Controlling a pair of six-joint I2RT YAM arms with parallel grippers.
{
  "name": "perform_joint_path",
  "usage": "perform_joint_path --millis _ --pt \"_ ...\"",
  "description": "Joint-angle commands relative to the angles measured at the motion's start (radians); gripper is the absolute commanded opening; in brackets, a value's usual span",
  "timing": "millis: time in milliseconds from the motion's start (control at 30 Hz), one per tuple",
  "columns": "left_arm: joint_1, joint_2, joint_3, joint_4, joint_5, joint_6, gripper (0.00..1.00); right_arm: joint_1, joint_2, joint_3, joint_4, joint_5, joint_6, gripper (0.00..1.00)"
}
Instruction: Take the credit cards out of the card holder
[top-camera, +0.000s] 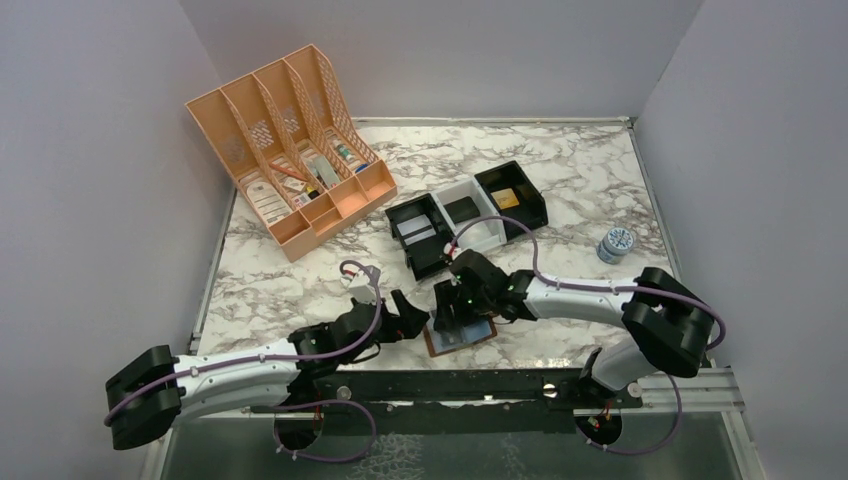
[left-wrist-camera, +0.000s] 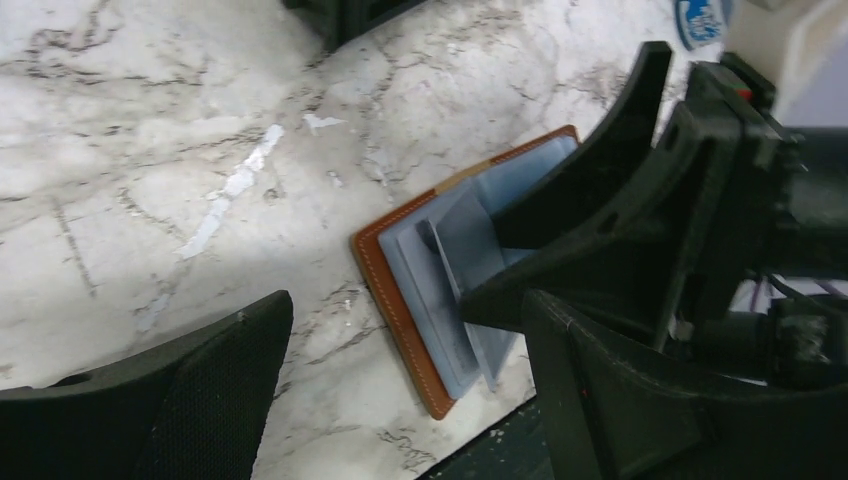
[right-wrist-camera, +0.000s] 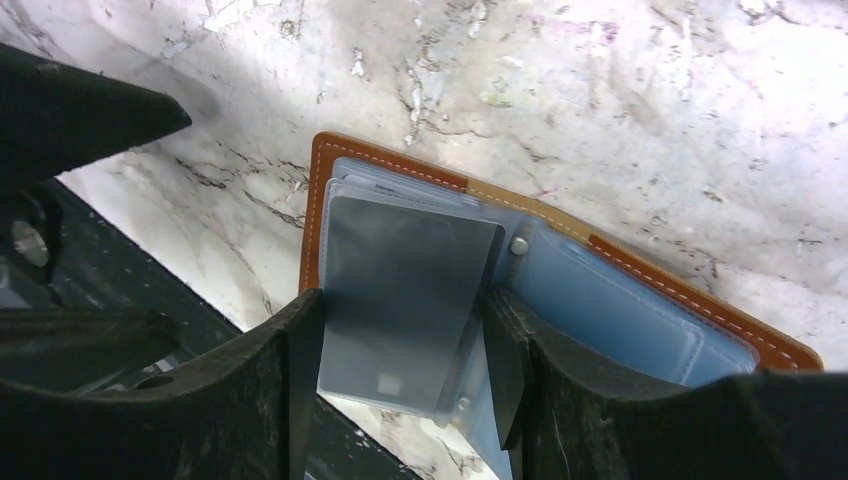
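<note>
The brown card holder (right-wrist-camera: 640, 270) lies spread open near the table's front edge, blue-grey pockets up; it also shows in the top view (top-camera: 483, 334) and the left wrist view (left-wrist-camera: 385, 290). A grey credit card (right-wrist-camera: 405, 300) sticks out of its left half, past the leather edge towards the front rail, and looks tilted up in the left wrist view (left-wrist-camera: 468, 250). My right gripper (right-wrist-camera: 400, 300) stands over it (top-camera: 455, 315), jaws half open, one pad on each long edge of the card. My left gripper (left-wrist-camera: 405, 305) is open and empty just left of the holder (top-camera: 410, 320).
A black rail (top-camera: 450, 385) runs along the front edge right beside the holder. Black and white trays (top-camera: 465, 215) sit behind it. An orange file organiser (top-camera: 290, 150) stands at the back left. A small round tin (top-camera: 617, 244) is at the right.
</note>
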Motion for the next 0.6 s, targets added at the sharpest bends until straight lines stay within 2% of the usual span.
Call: perform_joint_path --millis 0,133,367,467,567 --pt "-0.003 0.006 -0.034 0.173 0.085 0.039 0.86 -0.055 -0.036 -0.064 0.096 -0.157 0.010 0.55" --pt "-0.004 0.035 -0.029 0.193 0.119 0.052 0.79 -0.096 -0.060 -0.113 0.150 -0.200 0.042 0.54" --pt "-0.005 0.131 -0.011 0.302 0.223 0.116 0.73 -0.143 -0.086 -0.174 0.244 -0.255 0.100 0.54" --pt "-0.006 0.181 0.011 0.351 0.251 0.125 0.65 -0.153 -0.088 -0.182 0.257 -0.258 0.111 0.54" --pt "-0.010 0.260 0.049 0.384 0.279 0.144 0.60 -0.162 -0.088 -0.189 0.270 -0.262 0.121 0.54"
